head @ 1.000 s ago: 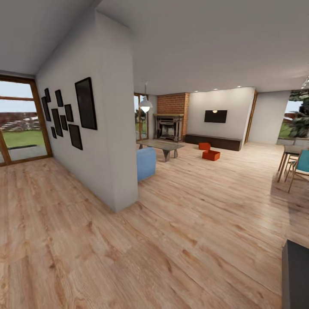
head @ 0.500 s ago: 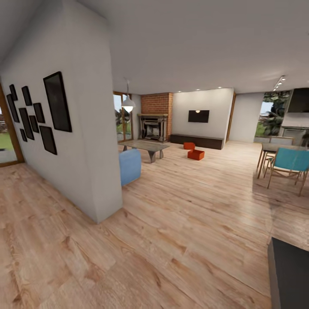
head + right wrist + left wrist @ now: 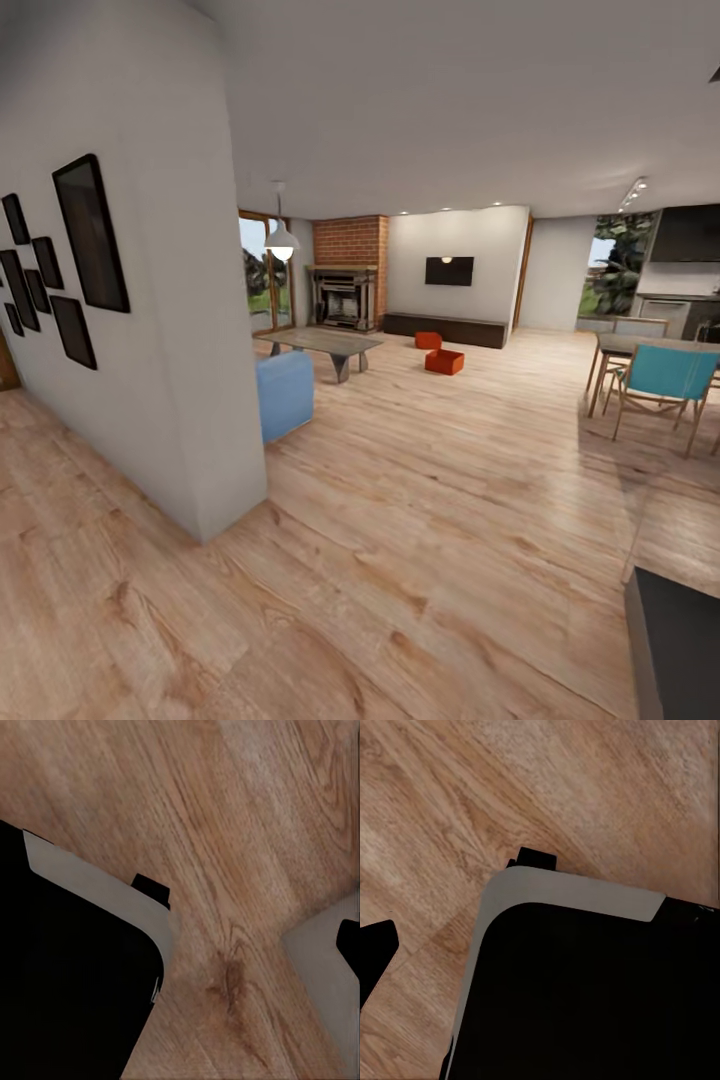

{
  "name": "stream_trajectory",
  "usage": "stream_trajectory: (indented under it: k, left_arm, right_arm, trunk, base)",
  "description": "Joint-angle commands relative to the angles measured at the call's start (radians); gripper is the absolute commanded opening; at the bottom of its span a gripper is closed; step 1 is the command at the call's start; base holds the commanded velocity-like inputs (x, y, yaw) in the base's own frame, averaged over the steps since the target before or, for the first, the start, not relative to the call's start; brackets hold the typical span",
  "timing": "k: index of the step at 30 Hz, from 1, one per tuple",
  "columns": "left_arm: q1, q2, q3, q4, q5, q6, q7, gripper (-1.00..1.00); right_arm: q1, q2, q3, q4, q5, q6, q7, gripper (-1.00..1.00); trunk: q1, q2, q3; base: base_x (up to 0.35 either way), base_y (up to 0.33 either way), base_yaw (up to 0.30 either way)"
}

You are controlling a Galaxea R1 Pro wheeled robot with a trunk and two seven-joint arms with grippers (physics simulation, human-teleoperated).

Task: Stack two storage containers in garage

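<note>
Robot in transit. The two storage containers (image 3: 438, 355) sit on the living room wood floor (image 3: 420, 500), far ahead and slightly right of centre, near the TV bench (image 3: 446, 330); the nearer container (image 3: 444, 362) lies just beside the farther container (image 3: 428, 340). Neither arm is nearer. Gripper states: cannot tell; the wrist views look down at planks.

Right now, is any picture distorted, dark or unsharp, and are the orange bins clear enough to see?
Head view: wide-angle stretch, the white wall leans; the two storage containers are small and soft-edged on the evenly lit wood floor. Left wrist view: a large black part of the robot without detail. Right wrist view: floor grain slightly blurred.
</note>
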Motion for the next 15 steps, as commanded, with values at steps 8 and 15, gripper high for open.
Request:
stream_trajectory:
  k: [8, 15]
  left_arm:
    - [0.000, 0.000, -0.001, -0.002, 0.011, 0.004, 0.001, 1.00]
    - [0.000, 0.000, 0.000, -0.002, 0.011, 0.004, 0.001, 1.00]
  right_arm:
    - [-0.001, 0.001, 0.002, 0.003, 0.016, -0.005, -0.004, 1.00]
    - [-0.001, 0.000, 0.001, 0.003, 0.017, -0.005, -0.004, 1.00]
  trunk:
    - [0.001, -0.001, -0.001]
    - [0.001, -0.001, -0.001]
  base:
    - [0.324, 0.000, -0.001]
    - [0.324, 0.000, 0.000]
